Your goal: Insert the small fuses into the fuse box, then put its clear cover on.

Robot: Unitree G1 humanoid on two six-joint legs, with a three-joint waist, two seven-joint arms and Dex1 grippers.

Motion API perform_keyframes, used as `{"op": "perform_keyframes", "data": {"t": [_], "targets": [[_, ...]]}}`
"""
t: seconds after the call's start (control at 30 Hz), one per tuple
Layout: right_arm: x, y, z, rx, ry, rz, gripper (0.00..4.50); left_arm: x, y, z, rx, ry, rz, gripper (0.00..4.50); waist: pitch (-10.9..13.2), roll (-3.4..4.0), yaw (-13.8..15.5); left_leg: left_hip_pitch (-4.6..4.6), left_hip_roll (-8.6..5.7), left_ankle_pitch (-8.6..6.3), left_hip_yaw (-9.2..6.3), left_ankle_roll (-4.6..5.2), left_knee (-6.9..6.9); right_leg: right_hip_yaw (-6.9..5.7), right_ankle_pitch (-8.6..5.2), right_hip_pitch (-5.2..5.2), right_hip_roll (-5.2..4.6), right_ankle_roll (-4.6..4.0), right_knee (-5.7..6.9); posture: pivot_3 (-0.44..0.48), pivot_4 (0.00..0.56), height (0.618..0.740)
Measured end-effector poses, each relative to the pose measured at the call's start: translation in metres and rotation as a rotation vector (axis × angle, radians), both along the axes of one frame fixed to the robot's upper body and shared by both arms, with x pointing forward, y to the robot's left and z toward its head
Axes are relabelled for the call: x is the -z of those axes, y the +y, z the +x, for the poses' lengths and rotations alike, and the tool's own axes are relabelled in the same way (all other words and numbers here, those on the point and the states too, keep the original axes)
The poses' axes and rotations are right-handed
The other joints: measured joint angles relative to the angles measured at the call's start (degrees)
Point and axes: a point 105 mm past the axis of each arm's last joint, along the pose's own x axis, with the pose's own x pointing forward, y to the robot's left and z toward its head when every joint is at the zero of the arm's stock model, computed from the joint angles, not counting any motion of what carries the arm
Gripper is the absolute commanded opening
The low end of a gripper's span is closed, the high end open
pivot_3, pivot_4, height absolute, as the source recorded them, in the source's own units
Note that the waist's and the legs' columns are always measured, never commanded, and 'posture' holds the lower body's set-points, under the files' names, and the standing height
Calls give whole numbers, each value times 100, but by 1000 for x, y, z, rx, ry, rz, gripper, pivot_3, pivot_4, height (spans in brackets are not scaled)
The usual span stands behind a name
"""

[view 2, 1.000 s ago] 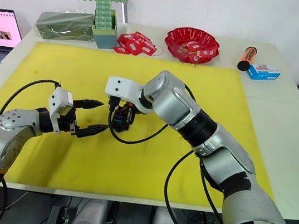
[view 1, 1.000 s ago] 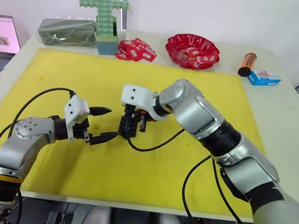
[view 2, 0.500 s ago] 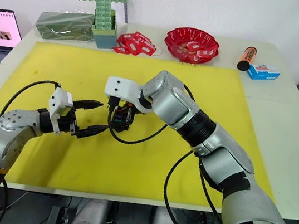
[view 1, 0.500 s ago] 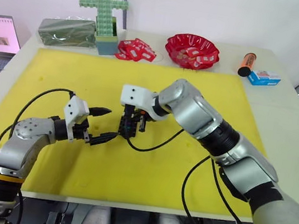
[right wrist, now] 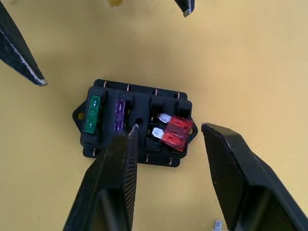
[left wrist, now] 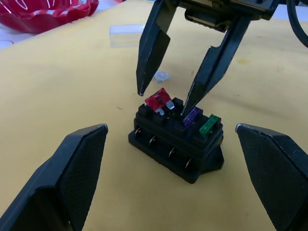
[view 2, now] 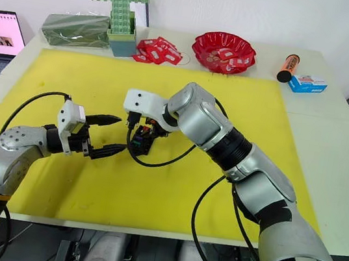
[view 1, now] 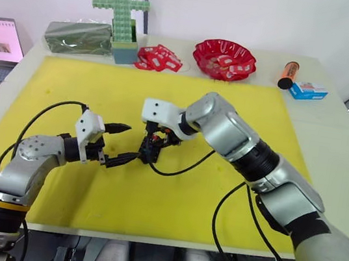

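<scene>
- Right gripper (view 1: pixel 155 142) hangs open over the black fuse box (view 1: pixel 147 152) in the left eye view, mid yellow mat (view 1: pixel 242 114); the left gripper (view 1: pixel 121 143), also open, sits just beside the box.
- Left wrist view: fuse box (left wrist: pixel 177 144) rests flat on the mat, a red fuse (left wrist: pixel 159 101) lying tilted and unseated on top, a purple fuse (left wrist: pixel 191 116) and a green fuse (left wrist: pixel 210 125) seated in slots; the clear cover (left wrist: pixel 126 35) lies well behind it.
- Right wrist view: green fuse (right wrist: pixel 92 115) and purple fuse (right wrist: pixel 119 115) stand upright in neighbouring slots; the red fuse (right wrist: pixel 173 132) lies on its side, metal blades showing.
</scene>
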Motion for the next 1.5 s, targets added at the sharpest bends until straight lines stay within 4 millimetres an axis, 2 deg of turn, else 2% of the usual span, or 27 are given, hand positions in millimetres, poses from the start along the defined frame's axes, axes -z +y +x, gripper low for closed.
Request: {"op": "perform_keyframes", "data": {"t": [0.43,0.8,0.9,1.0,1.4,1.5], "targets": [[-5,-2,1,28,22,34,2010,0,0,0,-1,2,3,4500,0,0,3,0,0,0,0,0,0,0,0,0,0,0,0,0,150,740],[0,-1,4,46,26,40,2010,-4,-1,3,0,-10,6,4500,0,0,0,0,-1,0,1,0,0,-1,0,0,0,0,0,0,150,740],[1,-2,4,44,23,40,1374,-3,-1,3,-2,2,6,4500,0,0,2,0,-1,0,1,0,0,-1,0,0,0,1,0,0,150,740],[1,-1,4,42,23,40,468,-3,-2,2,-2,2,6,4500,0,0,4,0,-1,0,1,0,0,-1,0,0,1,1,0,0,150,740],[1,-1,3,29,30,42,468,-3,-4,0,3,0,5,4500,0,0,4,0,0,0,1,0,1,-1,0,0,0,0,1,0,150,740],[-6,1,0,20,36,72,468,-4,-4,0,7,-1,6,4500,0,0,3,0,0,0,1,0,0,-1,0,0,0,1,0,0,150,740]]}}
